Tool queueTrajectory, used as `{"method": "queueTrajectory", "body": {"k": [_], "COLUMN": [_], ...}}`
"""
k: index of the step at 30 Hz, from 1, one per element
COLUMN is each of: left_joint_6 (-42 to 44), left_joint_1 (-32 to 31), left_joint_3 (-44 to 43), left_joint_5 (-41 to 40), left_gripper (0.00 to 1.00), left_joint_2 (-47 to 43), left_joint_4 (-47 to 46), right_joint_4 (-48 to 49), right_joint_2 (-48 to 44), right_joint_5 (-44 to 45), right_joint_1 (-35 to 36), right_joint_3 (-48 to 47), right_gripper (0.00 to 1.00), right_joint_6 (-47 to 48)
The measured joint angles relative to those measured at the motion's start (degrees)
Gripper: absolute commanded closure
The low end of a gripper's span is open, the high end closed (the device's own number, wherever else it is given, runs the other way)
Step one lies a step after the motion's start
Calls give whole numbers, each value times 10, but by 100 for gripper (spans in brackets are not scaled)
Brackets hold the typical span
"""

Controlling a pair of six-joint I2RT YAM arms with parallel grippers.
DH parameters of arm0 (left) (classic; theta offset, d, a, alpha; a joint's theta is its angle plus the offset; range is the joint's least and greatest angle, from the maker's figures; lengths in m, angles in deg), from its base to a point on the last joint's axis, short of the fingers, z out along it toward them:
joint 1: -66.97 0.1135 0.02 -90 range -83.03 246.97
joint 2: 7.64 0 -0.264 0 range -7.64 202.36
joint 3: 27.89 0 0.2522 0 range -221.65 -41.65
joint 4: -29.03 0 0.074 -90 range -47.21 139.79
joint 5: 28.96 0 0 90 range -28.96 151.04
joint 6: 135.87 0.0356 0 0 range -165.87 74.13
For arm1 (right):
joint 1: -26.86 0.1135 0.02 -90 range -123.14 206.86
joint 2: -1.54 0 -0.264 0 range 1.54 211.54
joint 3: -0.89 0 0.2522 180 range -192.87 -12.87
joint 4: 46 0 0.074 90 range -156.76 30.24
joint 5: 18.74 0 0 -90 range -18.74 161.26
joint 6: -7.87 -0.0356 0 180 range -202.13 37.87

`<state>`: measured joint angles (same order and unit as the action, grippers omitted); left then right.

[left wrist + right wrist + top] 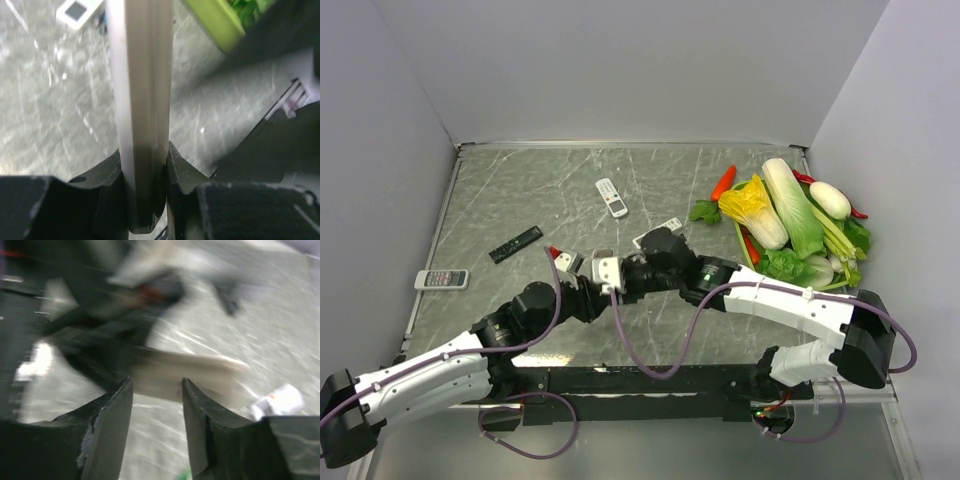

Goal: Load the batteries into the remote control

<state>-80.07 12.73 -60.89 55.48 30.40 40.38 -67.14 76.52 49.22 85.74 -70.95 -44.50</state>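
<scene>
The left fingers (pixel 102 175) are clenched on the remote control (pixel 142 100), held edge-on over the worktop (pixel 60 110); only the left wrist view shows this grip clearly. The right fingers (pixel 112 425) stand released and empty, just short of a blurred beige shape, probably that remote. The top view alone shows both arms meeting mid-worktop. No batteries are discernible, so loading is judged not yet done.

A: What is your left gripper (pixel 145 165) holding?
B: The remote control (pixel 142 75), seen edge-on; your fingers (pixel 107 172) press its lower end from both sides; it runs out past the top edge.
A: And around it?
B: Grey marbled table (pixel 60 100); a small white device (pixel 77 11) top left; a green tray rim (pixel 212 22) top right; a dark arm (pixel 280 145) at right.
</scene>
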Motion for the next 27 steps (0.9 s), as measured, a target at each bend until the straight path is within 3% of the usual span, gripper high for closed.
{"method": "queueTrajectory", "body": {"k": [8,11,18,27], "left_joint_6": [5,-1,-16,-40], "left_joint_1": [-8,-10,-10,-10], "left_joint_3": [-3,-6,-7,12], "left_joint_5": [-14,-24,-31,-7], "left_gripper": [99,99,99,99], "left_joint_2": [9,12,14,-5], "left_joint_4": [-29,-31,-56,-98], "right_joint_4": [-17,-2,100,223], "right_joint_2": [5,-19,-149,-148], "right_joint_5": [-42,-26,15,-10], "right_joint_1": [31,33,28,-13], "right_joint_3": [3,26,143,173], "right_gripper": [54,48,23,19], "right_joint_6": [-19,-28,-37,-56]}}
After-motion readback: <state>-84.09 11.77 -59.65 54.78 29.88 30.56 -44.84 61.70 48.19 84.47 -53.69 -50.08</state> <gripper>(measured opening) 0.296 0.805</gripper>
